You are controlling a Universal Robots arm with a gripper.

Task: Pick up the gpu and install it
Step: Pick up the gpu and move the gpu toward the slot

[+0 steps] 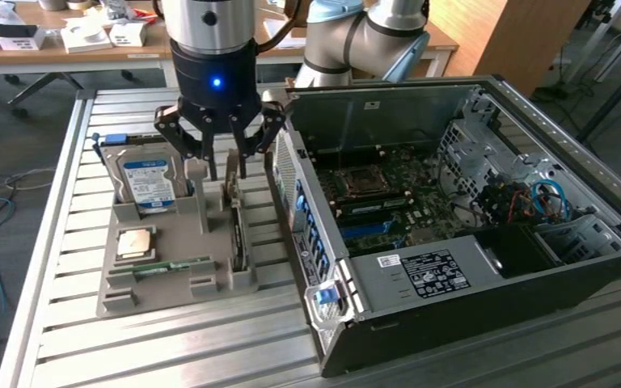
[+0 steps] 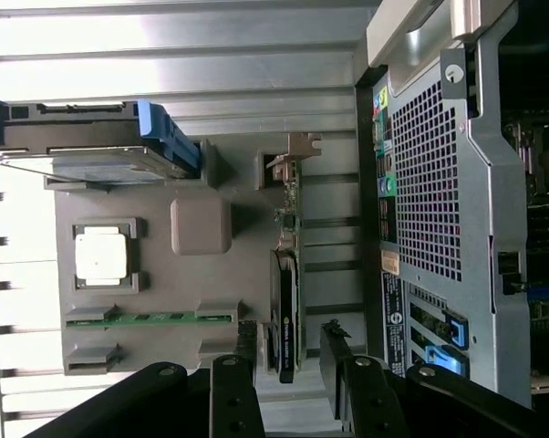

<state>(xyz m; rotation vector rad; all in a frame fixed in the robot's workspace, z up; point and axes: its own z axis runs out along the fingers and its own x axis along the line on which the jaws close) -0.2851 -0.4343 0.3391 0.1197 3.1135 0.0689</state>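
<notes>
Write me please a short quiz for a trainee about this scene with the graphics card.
1. True or false: the pincer is shut on the gpu.
2. Where is the gpu? A) on edge in the grey tray; B) inside the computer case; C) flat on the table.
3. Fill in: the tray's item with a blue-white label is the ____.
Key: 1 false, it is open over the card; 2 A; 3 hard drive.

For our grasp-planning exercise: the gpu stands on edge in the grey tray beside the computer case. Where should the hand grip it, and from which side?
Probably the top edge of the gpu, from straight above, a finger on each flat face. It stands upright in a tray slot, leaving only the top free; the computer case crowds one side.
</notes>
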